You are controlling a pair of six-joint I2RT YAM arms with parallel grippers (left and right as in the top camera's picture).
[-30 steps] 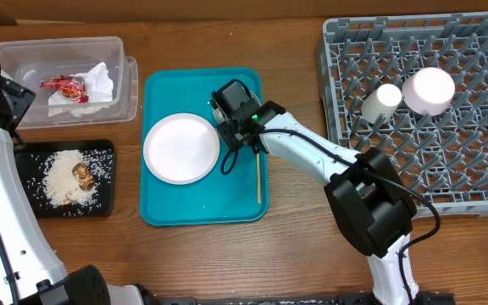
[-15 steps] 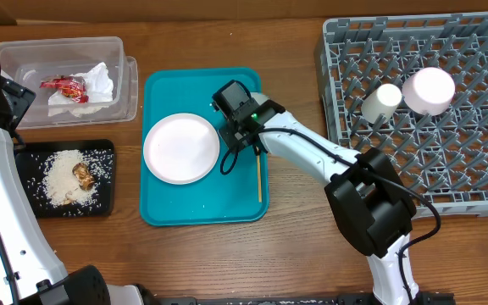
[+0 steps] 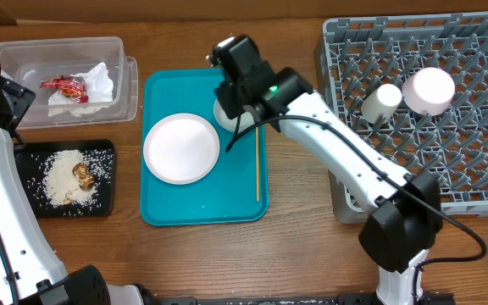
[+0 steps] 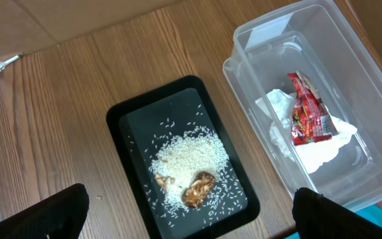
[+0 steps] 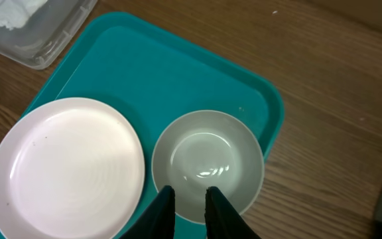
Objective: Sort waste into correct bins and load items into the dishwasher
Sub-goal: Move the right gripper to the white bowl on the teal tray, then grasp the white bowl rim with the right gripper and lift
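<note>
While the right gripper [image 5: 189, 199] hangs over the near-left part of the small bowl [image 5: 207, 159], its two fingers stand close together with only a slim gap between them. One finger covers the rim and the other lies over the inside, so I cannot tell whether they pinch the rim or merely hover above it.

The small bowl looks glazed, with a bright glint in its hollow, so I judge it stiff, light, smooth enough to slip, and breakable if dropped. The rim is the natural hold, with one finger inside the wall and one outside, set well down. Held at one spot like that, it will probably hang tilted.

It sits in a corner of the teal tray [image 5: 178, 79], just beside the white plate [image 5: 65, 166]; whether the two touch is unclear. The white plate lies flat with a low edge, so it should be harder to get under. A thin wooden stick [image 3: 257, 165] lies along the teal tray's right side.

Off to the right, the dish rack [image 3: 464, 152] holds a white cup [image 3: 381, 102] and a round white piece [image 3: 429, 89].

Well apart, the left gripper [image 4: 190, 192] is spread wide above the black tray [image 4: 125, 119] of rice [image 4: 188, 156] and brown bits [image 4: 197, 188]. Beside that, the clear tub [image 4: 350, 86] holds the napkin [image 4: 277, 109] and red wrapper [image 4: 308, 113].
</note>
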